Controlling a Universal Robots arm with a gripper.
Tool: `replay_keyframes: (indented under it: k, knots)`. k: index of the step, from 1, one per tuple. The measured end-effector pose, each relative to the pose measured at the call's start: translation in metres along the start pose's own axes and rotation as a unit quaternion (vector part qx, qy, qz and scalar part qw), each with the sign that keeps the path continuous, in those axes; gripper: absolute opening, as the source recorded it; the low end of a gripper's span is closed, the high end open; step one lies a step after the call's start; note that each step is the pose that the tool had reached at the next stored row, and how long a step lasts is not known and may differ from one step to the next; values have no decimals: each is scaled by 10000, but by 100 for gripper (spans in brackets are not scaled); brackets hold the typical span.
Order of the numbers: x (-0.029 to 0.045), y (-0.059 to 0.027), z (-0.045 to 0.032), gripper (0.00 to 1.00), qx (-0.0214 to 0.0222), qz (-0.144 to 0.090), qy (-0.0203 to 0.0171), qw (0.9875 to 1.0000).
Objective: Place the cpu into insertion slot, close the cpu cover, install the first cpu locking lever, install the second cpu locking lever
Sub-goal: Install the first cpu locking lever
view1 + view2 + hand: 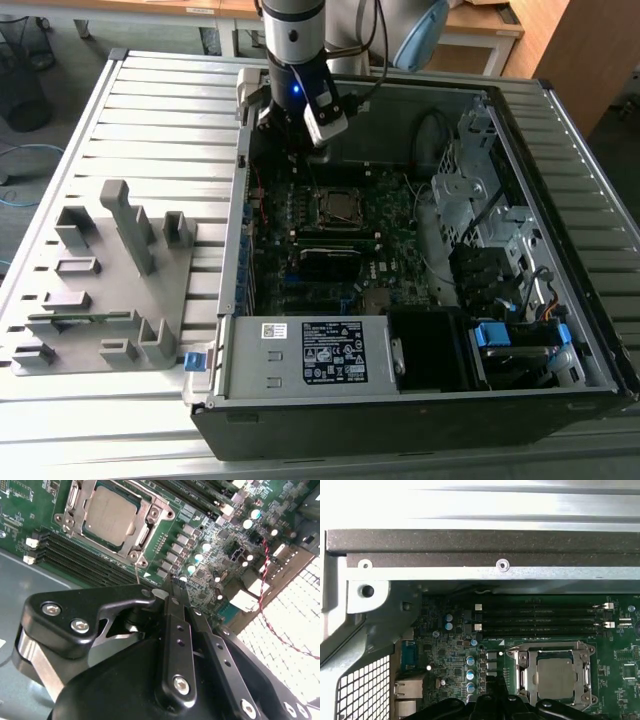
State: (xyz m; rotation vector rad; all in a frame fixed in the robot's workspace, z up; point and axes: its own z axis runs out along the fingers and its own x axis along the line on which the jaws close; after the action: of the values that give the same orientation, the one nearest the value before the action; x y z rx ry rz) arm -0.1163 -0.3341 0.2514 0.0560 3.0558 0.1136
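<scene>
Inside the open computer case (560, 130), cpu (109, 514) sits in the socket (325, 197), with the metal cover frame (141, 532) down around it. Claw (172, 586) fingers are together, nothing seen between them, above the green board (220, 545) just beside the socket.

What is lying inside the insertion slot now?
The cpu, silver top up, with the cpu cover framing it. Whatever lies under the chip is covered.
</scene>
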Motion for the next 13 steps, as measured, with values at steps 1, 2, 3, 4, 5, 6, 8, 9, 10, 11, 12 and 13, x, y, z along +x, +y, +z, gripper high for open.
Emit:
replay_keyframes:
  k: [1,2,3,4,5,6,8,9,10,11,12,13]
  knots:
    - [0,0,-6,11,-1,3,0,10000]
    - [-1,1,-13,11,-2,4,-1,10000]
    - [-2,2,-21,11,-2,4,-1,10000]
    - [-2,3,-27,11,-2,5,-1,10000]
    - [-3,3,-33,11,-2,4,-1,10000]
    - [-4,4,-42,11,-3,4,-1,10000]
    - [-6,5,-63,11,-3,4,-1,10000]
    - [-6,6,-68,11,-3,4,-1,10000]
    - [-6,6,-67,11,-4,4,-2,10000]
    - [-6,6,-67,11,-4,4,-2,10000]
    - [-3,5,-68,11,-8,4,-5,10000]
    - [1,5,-69,11,-24,5,-11,10000]
